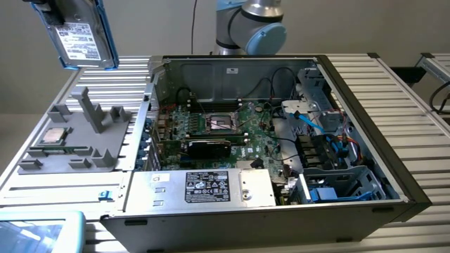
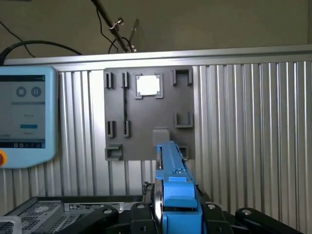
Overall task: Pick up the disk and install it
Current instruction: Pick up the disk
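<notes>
The disk [image 1: 81, 34] is held in the air, well clear of the bench [image 1: 411, 89], over the bench's side at the exterior view's left and above the gray fixture plate [image 1: 70, 153]. Its label face and blue frame are seen, and it hangs tilted, not flat. The gripper [image 2: 178, 220] is closed partway, jaws clamped on the disk from both sides; in the wrist view the blue frame is seen edge-on between them. Pick is judged done, install not yet done. The CPU chip [image 1: 55, 136] lies in its pocket on the fixture plate, untouched. The open computer case [image 1: 365, 100] sits mid-bench, well apart from the disk. A drive cage [image 1: 338, 187] is seen in the case's near corner at the exterior view's right, and a silver power supply box [image 1: 211, 187] lies along the case's near wall. The step in hand is judged to be carrying the held disk across to the case. To be done well, the clamp should be kept firm with no re-grip. The disk should be kept high enough for the case wall to be cleared, the loose cables [image 1: 309, 124] inside should be avoided, and the tilt should be matched to the bay before any descent. Which bay is meant cannot be told. A slip on the smooth frame is judged the main risk. The teach pendant [image 1: 39, 232] lies at the bench's near corner at the exterior view's left, near nothing in play.
</notes>
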Controlling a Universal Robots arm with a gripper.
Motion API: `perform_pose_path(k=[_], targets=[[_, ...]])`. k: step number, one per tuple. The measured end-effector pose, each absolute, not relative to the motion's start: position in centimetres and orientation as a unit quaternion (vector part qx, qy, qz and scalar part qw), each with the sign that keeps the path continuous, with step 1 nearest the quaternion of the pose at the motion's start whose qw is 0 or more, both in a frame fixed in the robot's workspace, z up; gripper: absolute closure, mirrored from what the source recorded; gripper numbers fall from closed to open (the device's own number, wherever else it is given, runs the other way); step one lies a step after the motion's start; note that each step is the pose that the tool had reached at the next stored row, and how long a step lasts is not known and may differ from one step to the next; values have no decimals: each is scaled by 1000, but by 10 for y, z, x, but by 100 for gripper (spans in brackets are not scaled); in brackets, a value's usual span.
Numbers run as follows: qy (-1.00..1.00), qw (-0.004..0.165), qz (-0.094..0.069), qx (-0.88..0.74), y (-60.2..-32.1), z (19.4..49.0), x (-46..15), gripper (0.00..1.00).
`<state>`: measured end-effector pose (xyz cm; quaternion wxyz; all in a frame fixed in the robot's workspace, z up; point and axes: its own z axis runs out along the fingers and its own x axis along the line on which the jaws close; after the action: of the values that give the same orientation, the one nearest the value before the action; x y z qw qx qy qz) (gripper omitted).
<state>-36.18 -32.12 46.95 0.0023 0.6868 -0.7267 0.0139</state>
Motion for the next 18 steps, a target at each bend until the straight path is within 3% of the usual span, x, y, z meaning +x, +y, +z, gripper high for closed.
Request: perform_pose_path(k=[18], targets=[[-727,2,14,687,-351,485,-307,63]])
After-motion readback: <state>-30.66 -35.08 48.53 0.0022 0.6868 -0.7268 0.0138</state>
